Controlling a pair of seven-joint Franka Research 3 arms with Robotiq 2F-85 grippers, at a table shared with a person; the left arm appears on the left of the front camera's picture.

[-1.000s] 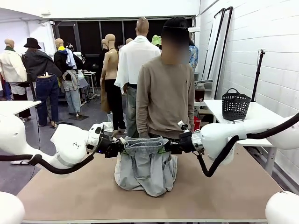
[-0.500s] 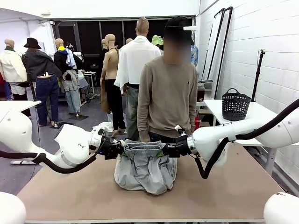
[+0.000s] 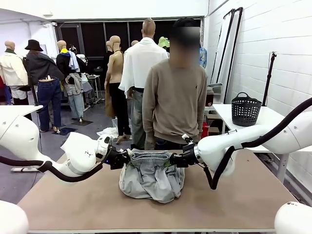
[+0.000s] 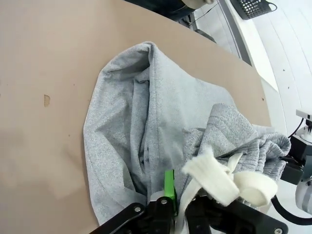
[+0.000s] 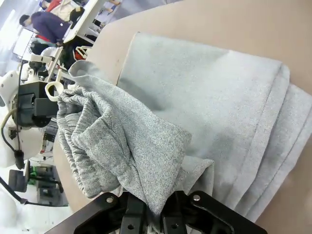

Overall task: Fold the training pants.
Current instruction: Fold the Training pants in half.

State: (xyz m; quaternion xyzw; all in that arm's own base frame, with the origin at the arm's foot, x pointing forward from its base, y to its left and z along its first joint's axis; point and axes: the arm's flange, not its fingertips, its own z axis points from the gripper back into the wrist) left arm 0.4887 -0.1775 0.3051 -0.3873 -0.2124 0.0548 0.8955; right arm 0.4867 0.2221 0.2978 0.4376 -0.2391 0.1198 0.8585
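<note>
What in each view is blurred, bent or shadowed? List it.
Front view: even indoor light, a soft shadow under the training pants. Left wrist view: drawstring near the lens is soft. Right wrist view: table edge bows, background hazy.

Grey training pants (image 3: 152, 175) bunched, waistband lifted off table

Brown flat table (image 3: 253, 195), matte top, runs left to right across front view. Lying on it, mid-table toward far edge: training pants (image 3: 151, 178), light grey jersey, bunched and partly doubled over, lower part resting on the top, waistband end lifted clear. Small pale scuff (image 4: 47, 100) on the board beside the fabric in left wrist view.
</note>
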